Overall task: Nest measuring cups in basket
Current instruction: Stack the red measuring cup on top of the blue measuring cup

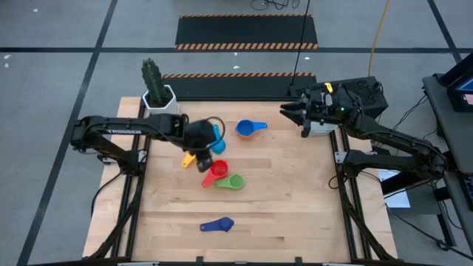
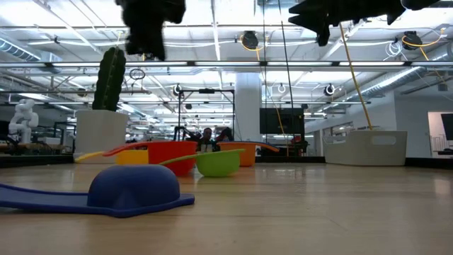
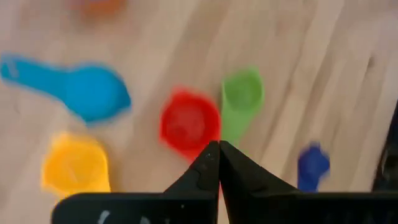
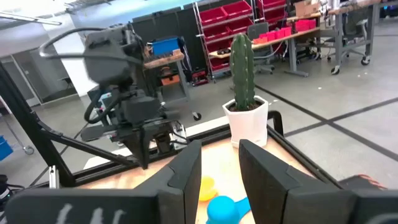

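Red measuring cup (image 3: 188,124) lies directly below closed left gripper (image 3: 218,151).

One camera hangs high up and looks straight down on the whole worktop (image 1: 295,214) and both arms. One sits low at the worktop's edge and looks flat across it into the big room, very near the dark blue cup (image 2: 134,190). The left arm's camera looks down from close above at the red cup (image 3: 188,123) and the green cup (image 3: 241,99), which the high and low cameras see too. The right arm's camera looks sideways across the worktop at the cactus (image 4: 242,62), also seen from high and low.
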